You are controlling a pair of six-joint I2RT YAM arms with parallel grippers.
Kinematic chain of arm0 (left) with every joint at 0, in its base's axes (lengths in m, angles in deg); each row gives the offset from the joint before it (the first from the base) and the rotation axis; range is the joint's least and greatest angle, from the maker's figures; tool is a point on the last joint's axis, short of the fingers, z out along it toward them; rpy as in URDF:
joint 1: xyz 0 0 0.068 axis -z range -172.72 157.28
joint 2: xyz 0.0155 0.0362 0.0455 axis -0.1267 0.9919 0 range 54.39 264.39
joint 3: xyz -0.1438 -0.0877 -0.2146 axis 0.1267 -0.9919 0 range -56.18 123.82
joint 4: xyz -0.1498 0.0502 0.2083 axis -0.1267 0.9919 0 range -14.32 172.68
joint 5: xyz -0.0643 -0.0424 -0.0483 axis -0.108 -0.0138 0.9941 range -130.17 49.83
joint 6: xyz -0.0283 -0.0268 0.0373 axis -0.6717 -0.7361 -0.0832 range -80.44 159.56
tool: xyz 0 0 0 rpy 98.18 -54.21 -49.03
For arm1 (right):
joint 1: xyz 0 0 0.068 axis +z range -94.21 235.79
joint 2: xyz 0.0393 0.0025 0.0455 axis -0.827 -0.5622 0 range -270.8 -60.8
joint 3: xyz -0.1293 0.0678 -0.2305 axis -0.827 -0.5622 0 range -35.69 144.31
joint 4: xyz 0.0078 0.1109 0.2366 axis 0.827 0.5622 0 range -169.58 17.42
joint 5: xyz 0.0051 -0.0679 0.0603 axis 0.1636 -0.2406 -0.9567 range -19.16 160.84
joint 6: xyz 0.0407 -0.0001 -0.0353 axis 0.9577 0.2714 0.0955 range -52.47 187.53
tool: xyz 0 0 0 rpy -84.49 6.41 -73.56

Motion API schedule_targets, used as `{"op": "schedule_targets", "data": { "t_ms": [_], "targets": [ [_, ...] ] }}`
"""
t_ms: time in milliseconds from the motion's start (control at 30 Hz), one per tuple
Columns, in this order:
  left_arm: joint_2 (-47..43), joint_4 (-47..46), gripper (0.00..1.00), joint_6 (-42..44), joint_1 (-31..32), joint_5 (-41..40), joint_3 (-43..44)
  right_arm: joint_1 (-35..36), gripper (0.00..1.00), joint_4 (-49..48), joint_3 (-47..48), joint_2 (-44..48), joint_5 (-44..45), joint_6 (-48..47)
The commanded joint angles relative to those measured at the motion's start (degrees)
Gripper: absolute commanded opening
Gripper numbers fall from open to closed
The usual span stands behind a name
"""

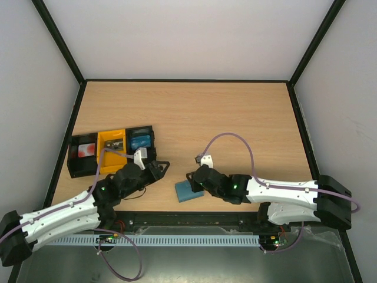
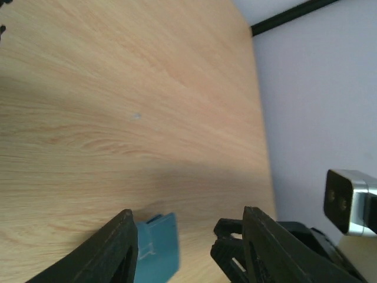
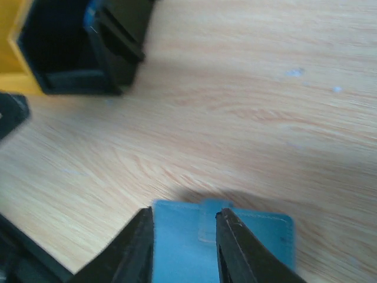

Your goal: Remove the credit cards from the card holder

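A row of black and yellow box-shaped plastic trays [image 1: 75, 168] sits at the left of the light wooden desk [image 1: 194, 112], just beyond the left gripper [image 2: 188, 215], whose jaws stand parted and empty. The flat teal-blue soft card holder [image 3: 259, 236] lies near the desk's front edge, between both grippers. The right gripper [image 3: 184, 215] hovers directly over it, jaws slightly parted, clamping nothing.
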Motion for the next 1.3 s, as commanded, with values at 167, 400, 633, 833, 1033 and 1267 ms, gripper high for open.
{"op": "schedule_targets", "data": {
  "t_ms": [167,400,633,833,1033,1267],
  "targets": [
    [17.0,-0.1,0.51,8.7,3.1,7.6,3.1,-2.9,0.51,-3.3,-11.2,2.4,-7.3,6.3],
    [21.5,-8.9,0.42,5.8,5.4,10.2,-1.4,-5.5,0.69,-11.1,-16.3,3.6,-10.9,5.2],
    [21.5,-10.9,0.33,4.0,5.9,8.7,-4.5,-8.0,0.71,-20.2,-20.4,3.1,-15.6,4.8],
    [21.6,-14.3,0.31,2.8,5.8,9.1,-6.5,-8.3,0.71,-22.1,-20.6,0.8,-16.5,4.1],
    [24.4,-17.2,0.23,3.0,5.9,10.7,-7.0,-8.5,0.62,-25.6,-20.1,-2.0,-18.7,4.0],
    [31.5,-19.8,0.18,3.9,5.9,11.6,-5.9,-8.5,0.05,-21.6,-18.0,1.0,-16.6,3.8]
  ]
}}
